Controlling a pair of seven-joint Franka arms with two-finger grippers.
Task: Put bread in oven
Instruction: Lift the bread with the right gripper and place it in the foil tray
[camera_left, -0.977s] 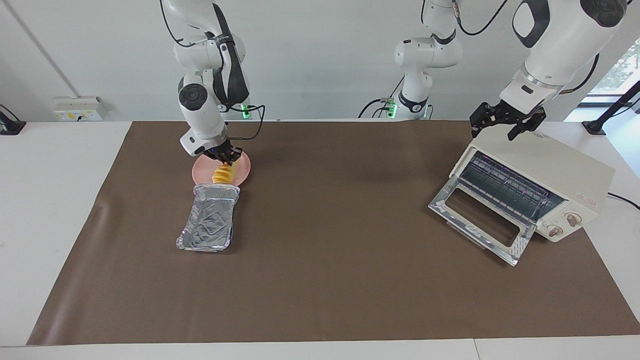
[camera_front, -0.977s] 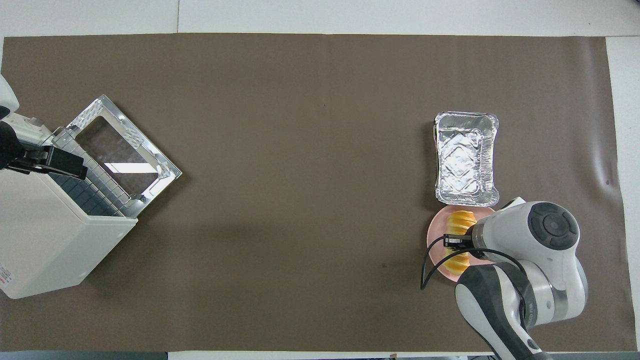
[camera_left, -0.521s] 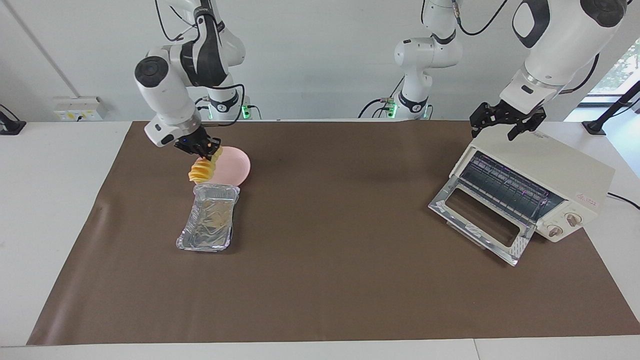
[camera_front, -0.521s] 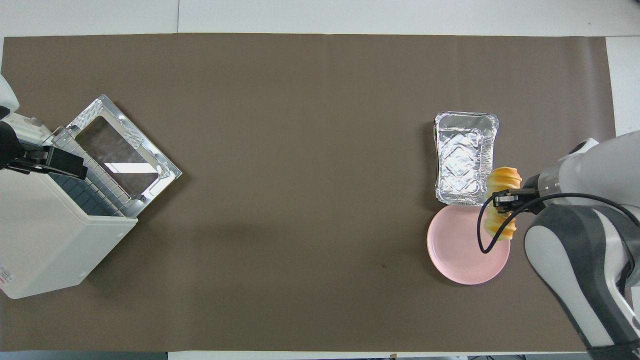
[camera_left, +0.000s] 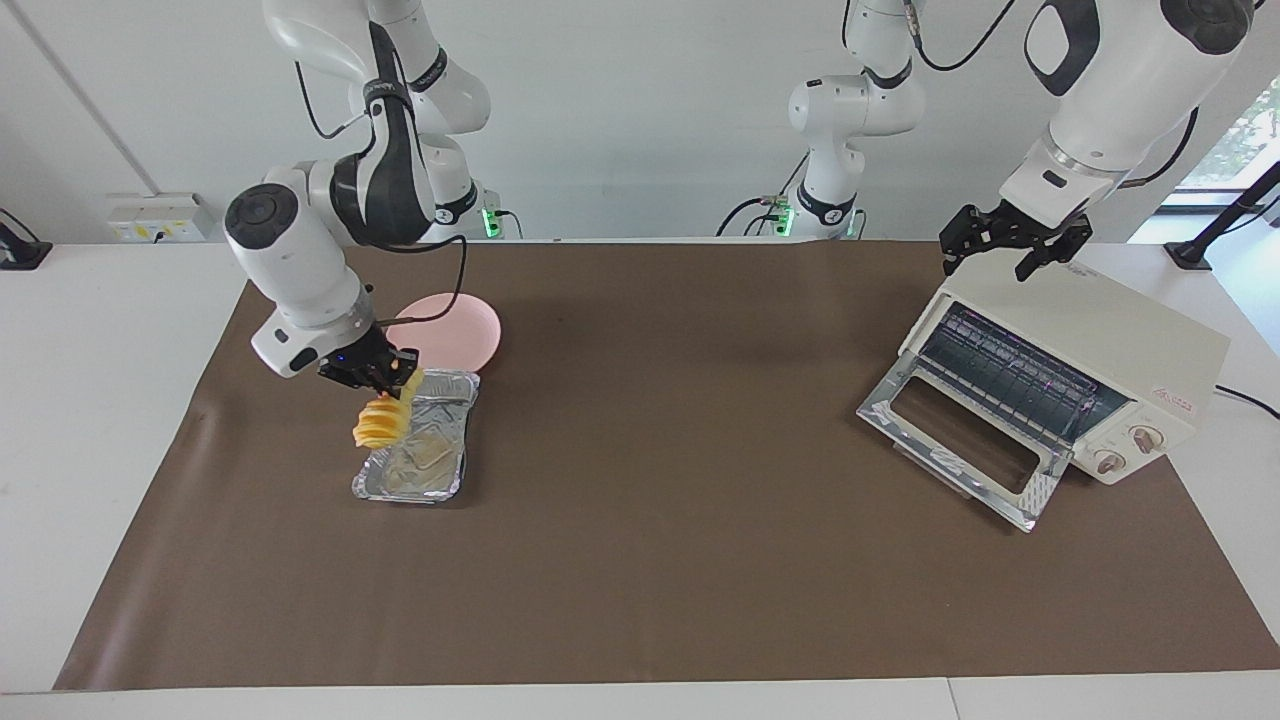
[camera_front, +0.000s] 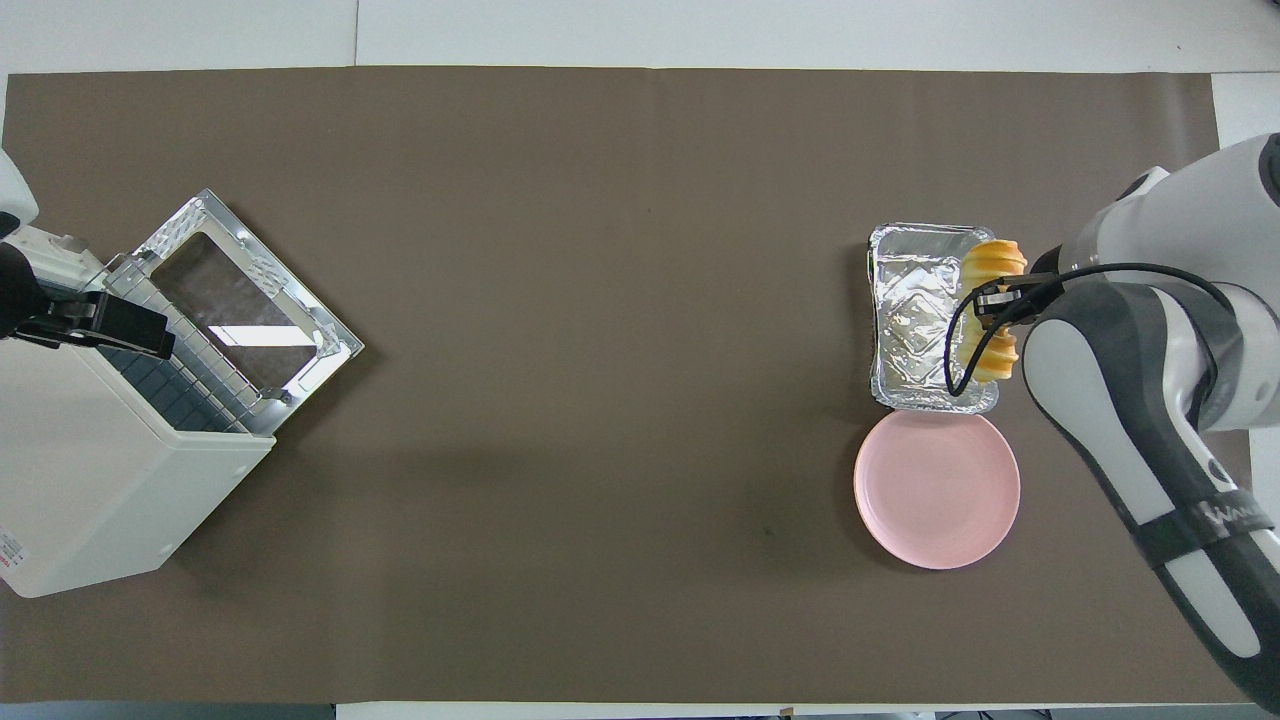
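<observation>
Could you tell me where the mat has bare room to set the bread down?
The mat's whole middle, between the foil tray and the oven, lies bare. It is crowded where tray and plate sit close, with the right tool holding the bread above.

In the overhead view the right arm's dark cable and the right gripper cross the middle of the bread, so only the loaf's two ends show there. In the facing view the top of the bread disappears between the gripper's closed fingers, and the hanging loaf covers a corner of the foil tray under it. The oven is cut by the overhead picture's edge, and the left gripper over it screens part of the wire rack; one of its knobs shows from above.
</observation>
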